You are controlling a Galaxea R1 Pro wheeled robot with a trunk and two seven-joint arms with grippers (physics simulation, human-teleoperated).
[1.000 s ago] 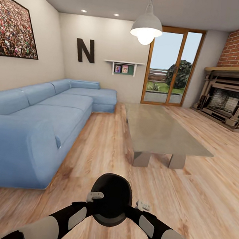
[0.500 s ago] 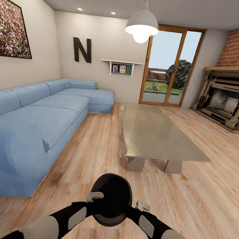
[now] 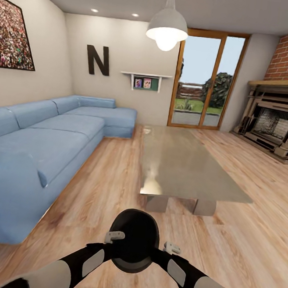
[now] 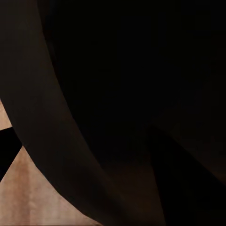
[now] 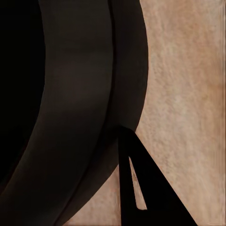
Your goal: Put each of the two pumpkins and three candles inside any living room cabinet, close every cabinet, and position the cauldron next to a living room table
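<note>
Cauldron: I see the matte black pot low in my head view, carried between my two arms above the wood floor, its wide mouth facing the camera.
Left hand: it sits against the cauldron's left rim; from the left wrist view, dark with the pot's wall, I judge it clamped on the rim, one finger inside and one outside.
Right hand: it sits at the cauldron's right rim. In the right wrist view the thick rim curves past, with a dark finger lying outside it over the floor; I read this one as pinching the rim too.
Desk: the low, glossy grey coffee table stands ahead of me and a little to the right, well apart from the cauldron, with bare floor between them.
Sofa: a long blue corner sofa runs along the left wall.
Fireplace: an ornate stone one under a brick wall, far right.
Back wall: a big letter N, a small shelf, a glass door and a pendant lamp in front.
</note>
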